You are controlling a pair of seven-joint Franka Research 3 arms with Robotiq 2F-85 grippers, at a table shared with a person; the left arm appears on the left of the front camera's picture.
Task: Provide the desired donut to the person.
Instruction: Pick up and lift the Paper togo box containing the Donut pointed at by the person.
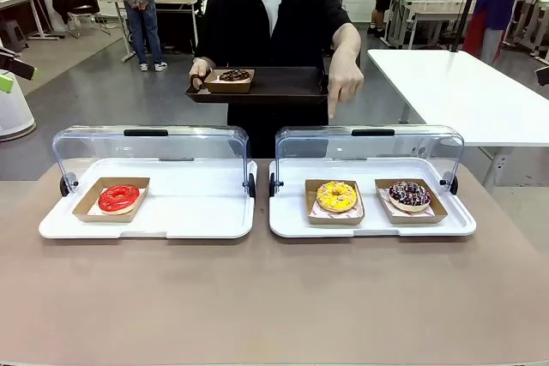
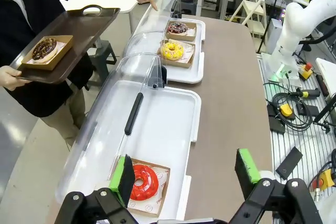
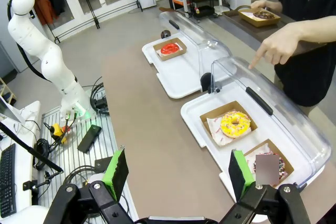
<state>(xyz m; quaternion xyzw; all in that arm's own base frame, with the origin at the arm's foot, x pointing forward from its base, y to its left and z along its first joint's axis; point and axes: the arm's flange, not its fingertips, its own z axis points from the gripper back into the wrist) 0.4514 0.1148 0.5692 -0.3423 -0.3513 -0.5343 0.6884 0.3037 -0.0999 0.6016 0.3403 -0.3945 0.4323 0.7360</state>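
Step in hand: the choice was being signalled, no pick begun. The person stood at the far side with one hand under a dark serving tray carrying a choc donut in a card box. The pointing hand had its index finger out and the rest curled, aimed down at the R lid. The fingertip sat over the yellow donut, so I judged that the wanted one, tho the sprinkled donut just beside it couldn't be ruled out. Both lay in card boxes in the R tray, lid raised. The red donut lay alone in the L tray.

The L gripper hovered near the red donut, jaws spread wide and empty. The R gripper was likewise spread and empty, short of the R tray.

Next, prob. for the R arm: drop over the yellow donut's box, pinch the card wall not the icing, clear the lid, carry it to the serving tray.

Writing: faint print on the paper under the red donut, too small to read. No brand legible.
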